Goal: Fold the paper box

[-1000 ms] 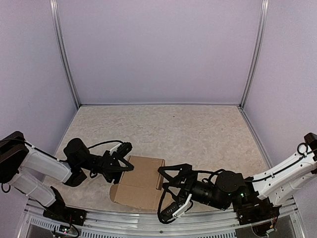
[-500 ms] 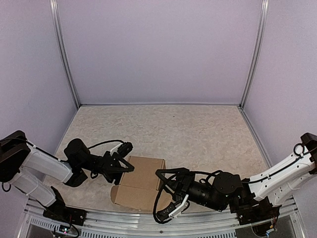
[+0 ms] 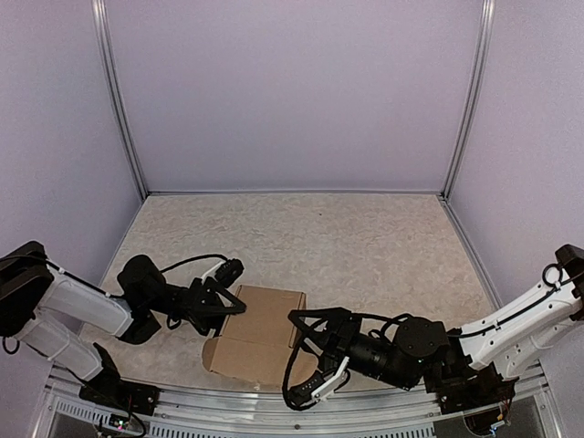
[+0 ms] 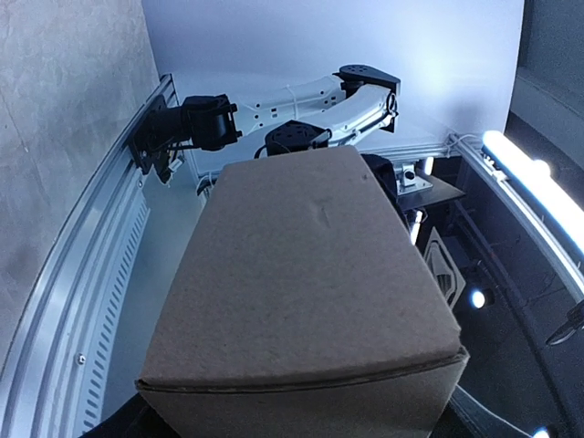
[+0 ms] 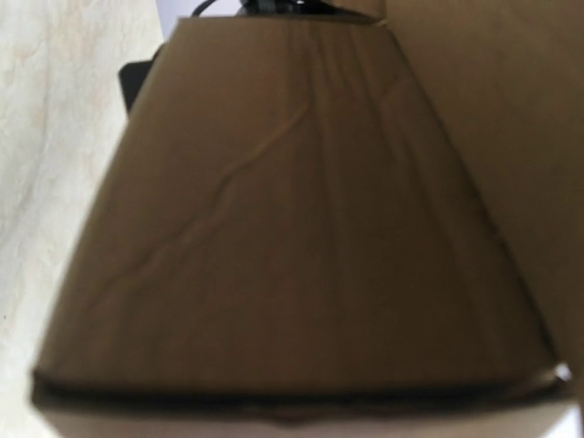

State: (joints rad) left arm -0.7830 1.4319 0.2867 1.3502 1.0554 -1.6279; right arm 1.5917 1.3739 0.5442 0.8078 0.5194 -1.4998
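The paper box (image 3: 257, 333) is a low brown cardboard box held up above the table near the front edge, between both arms. My left gripper (image 3: 226, 292) is at its far left corner, fingers spread either side of that corner and open. In the left wrist view the paper box (image 4: 301, 274) fills the space between the jaws and hides the fingertips. My right gripper (image 3: 310, 354) straddles the box's right side, one black finger at the far corner and one white finger at the near corner, shut on it. The box (image 5: 292, 228) blocks most of the right wrist view.
A metal rail (image 3: 274, 415) runs along the near table edge just in front of the box. Pale walls with metal posts (image 3: 119, 100) enclose the speckled tabletop (image 3: 347, 237). The right arm (image 4: 310, 96) shows beyond the box in the left wrist view.
The right gripper stayed over the box's right side and closed its fingers onto it. The left gripper's fingers spread a little wider. The box barely moved.
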